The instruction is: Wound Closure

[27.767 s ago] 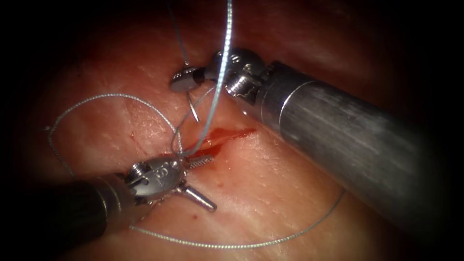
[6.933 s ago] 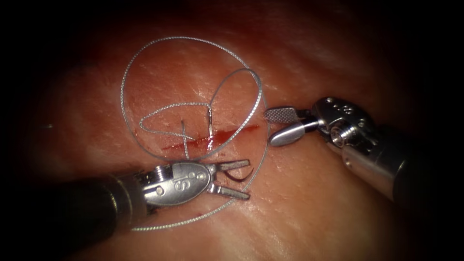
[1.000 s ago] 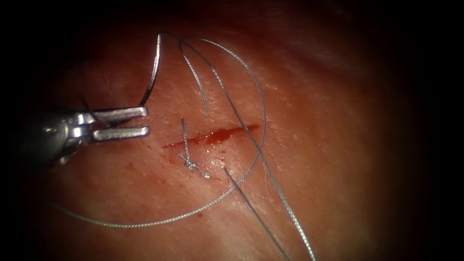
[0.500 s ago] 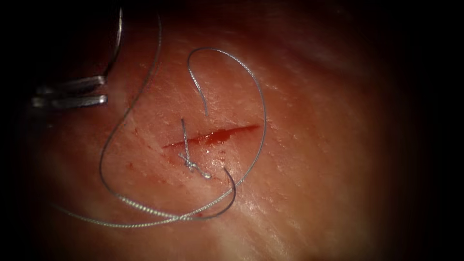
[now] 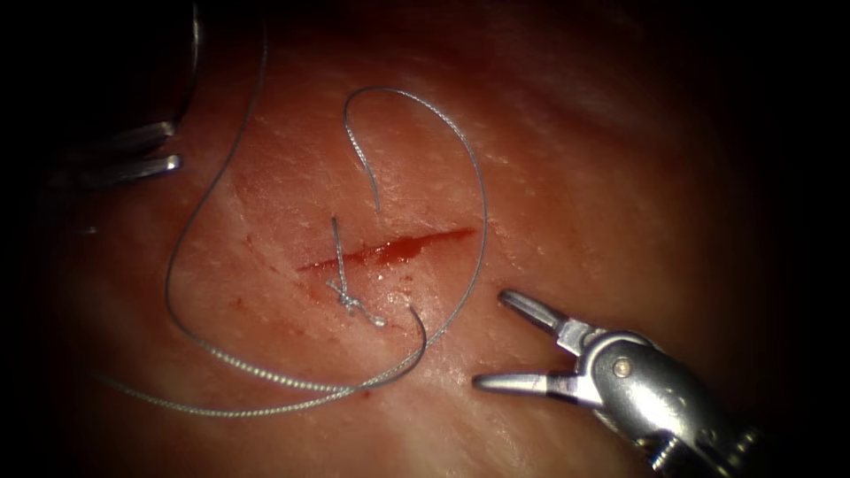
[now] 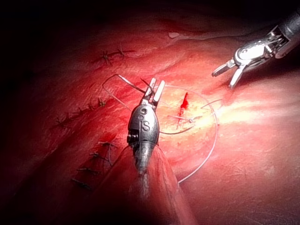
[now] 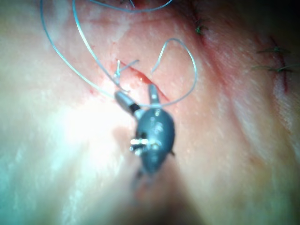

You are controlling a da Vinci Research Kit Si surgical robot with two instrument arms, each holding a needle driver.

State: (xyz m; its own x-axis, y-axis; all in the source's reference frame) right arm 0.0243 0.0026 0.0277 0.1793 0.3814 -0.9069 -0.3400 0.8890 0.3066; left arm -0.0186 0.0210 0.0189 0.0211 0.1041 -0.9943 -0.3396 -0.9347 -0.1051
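At upper left, left claw (image 5: 168, 146) grips upright needle (image 5: 192, 62).

The tissue (image 5: 620, 177) carries everything: a short cut (image 5: 390, 250) wet with red fluid, a knot (image 5: 354, 304) tied at the cut's left end with one tail crossing it, and thread (image 5: 257, 372) lying in wide loops around the cut on both sides.

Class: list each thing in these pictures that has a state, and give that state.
left tool: shut on the needle, near one end.
right tool: open, holding nothing.
needle: clear of the tissue.
cut: one knotted stitch, the rest open.
thread: slack loops on the tissue.
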